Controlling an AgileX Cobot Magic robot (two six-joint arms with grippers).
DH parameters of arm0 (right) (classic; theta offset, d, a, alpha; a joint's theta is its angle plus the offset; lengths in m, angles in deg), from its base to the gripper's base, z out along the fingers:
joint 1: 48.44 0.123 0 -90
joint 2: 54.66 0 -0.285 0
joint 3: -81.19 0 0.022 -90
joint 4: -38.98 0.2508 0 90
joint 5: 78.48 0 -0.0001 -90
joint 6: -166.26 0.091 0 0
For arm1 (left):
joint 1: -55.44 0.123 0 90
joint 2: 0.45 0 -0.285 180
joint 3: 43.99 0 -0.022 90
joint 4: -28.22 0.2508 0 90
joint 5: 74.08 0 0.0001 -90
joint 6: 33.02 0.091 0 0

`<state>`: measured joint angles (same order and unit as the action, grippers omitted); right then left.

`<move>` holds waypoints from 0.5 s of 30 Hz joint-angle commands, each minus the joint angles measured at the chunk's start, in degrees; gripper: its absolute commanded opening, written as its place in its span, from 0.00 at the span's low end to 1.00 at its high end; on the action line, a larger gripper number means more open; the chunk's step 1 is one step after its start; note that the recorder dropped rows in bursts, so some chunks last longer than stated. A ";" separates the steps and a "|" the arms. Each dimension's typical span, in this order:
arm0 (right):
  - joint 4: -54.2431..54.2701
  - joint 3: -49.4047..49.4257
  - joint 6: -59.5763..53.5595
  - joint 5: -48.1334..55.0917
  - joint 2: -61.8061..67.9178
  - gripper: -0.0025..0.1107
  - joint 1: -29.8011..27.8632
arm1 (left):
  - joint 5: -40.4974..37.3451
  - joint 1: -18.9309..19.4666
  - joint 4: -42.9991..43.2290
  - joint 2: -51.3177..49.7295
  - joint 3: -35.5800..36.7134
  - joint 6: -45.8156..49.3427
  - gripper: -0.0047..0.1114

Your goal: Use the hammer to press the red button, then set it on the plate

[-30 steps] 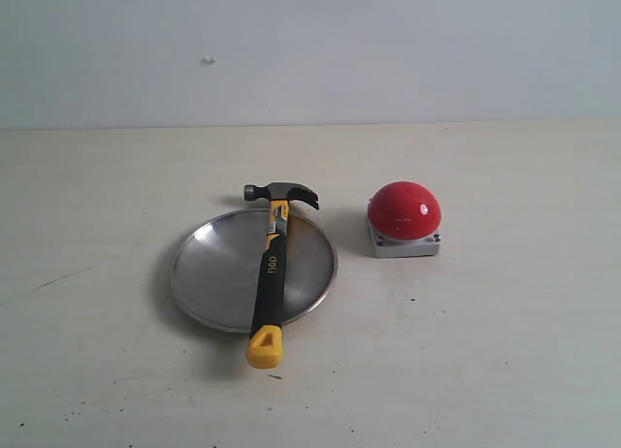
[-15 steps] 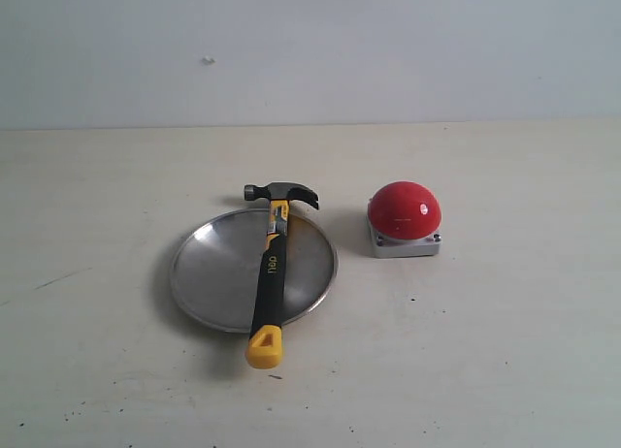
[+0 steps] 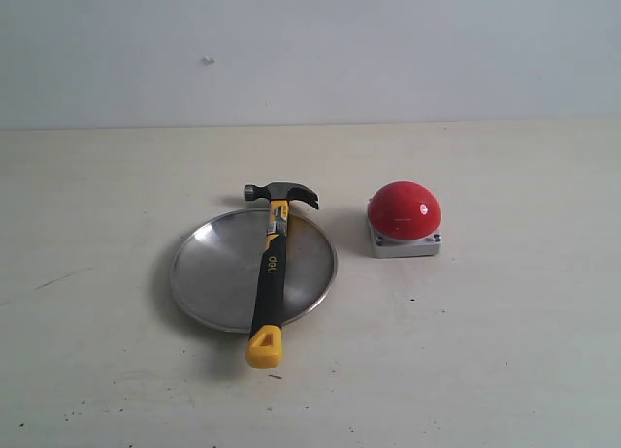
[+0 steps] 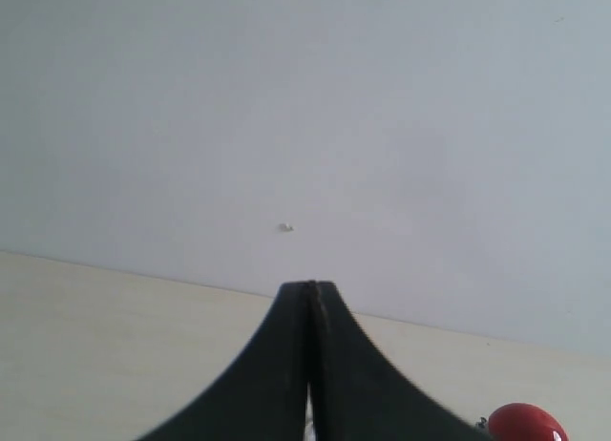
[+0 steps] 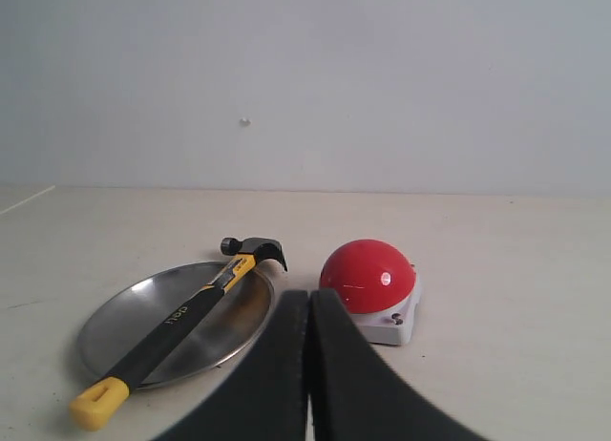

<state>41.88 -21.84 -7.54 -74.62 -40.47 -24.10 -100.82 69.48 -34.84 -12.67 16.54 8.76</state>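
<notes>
Both the left pincer [image 4: 308, 288] and the right pincer [image 5: 307, 294] were pressed together, gripping nothing. The hammer [image 3: 271, 269] lay across the plate [image 3: 209, 273], its head and yellow end overhanging opposite rims. The red button [image 3: 405, 208] sat near the plate on the bench [image 3: 485, 351].

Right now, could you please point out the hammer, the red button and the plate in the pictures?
the hammer [image 3: 272, 266]: exterior view, on the black middle of its handle.
the red button [image 3: 405, 208]: exterior view, on the middle of the red dome.
the plate [image 3: 215, 271]: exterior view, on bare metal beside the handle.
</notes>
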 commanded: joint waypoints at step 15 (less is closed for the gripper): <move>-0.11 0.25 -0.02 -0.18 -0.42 0.02 -0.17 | 1.10 0.25 0.26 0.28 0.26 0.01 0.04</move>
<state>41.88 -21.84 -7.54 -74.62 -40.47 -24.10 -100.82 69.48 -33.16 -12.67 16.54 8.76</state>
